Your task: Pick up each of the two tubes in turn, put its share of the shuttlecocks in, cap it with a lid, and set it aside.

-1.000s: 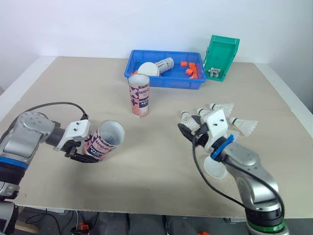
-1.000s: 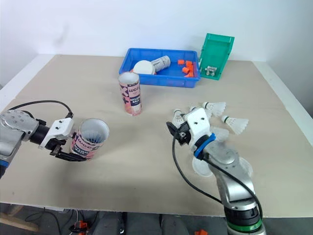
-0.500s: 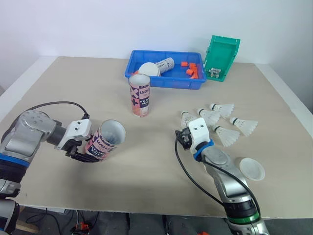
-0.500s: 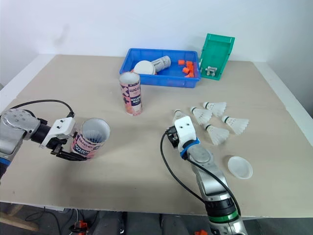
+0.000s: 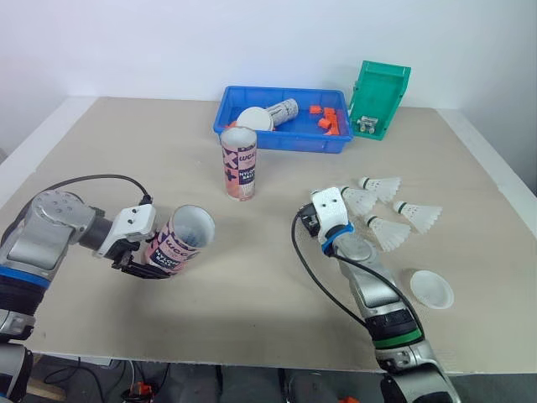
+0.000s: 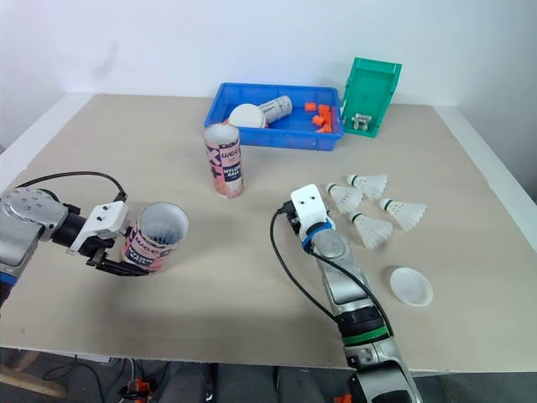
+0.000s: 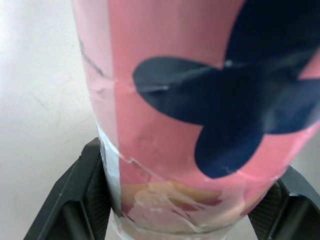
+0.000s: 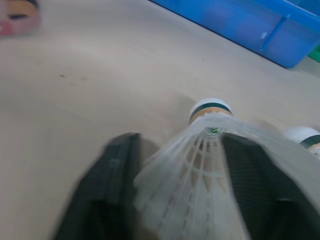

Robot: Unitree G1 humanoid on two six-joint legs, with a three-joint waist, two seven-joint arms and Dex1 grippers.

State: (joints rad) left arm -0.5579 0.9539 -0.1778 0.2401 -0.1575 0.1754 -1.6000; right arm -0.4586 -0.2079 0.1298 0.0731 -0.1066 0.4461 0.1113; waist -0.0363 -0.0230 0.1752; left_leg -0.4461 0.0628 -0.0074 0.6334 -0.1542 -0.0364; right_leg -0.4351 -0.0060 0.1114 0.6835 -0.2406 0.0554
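**Left holds a tube, right is at a shuttlecock**

The left fingers (image 7: 85, 200) are closed on the lower part of a pink tube (image 5: 180, 241), one finger on each side. This tube is tilted, and its open mouth points up and toward the robot's right. It is at the left front part of the surface (image 5: 126, 159).

The right fingers (image 8: 105, 185) are half open. They stand on both sides of the feather skirt of a shuttlecock (image 8: 205, 150), which lies on the surface with its cork away from the wrist. Just beside it, on the right, lie four more shuttlecocks (image 5: 388, 232), close to each other. A white lid (image 5: 431, 289) lies nearer the front edge, apart from them.

A second tube (image 5: 239, 164) stands upright in the middle, open on top. Behind it is a blue tray (image 5: 277, 144) with another lid (image 5: 253, 118), a lying tube (image 5: 283, 109) and some orange pieces (image 5: 325, 119). A green bin (image 5: 379, 99) is just beside the tray on the right.
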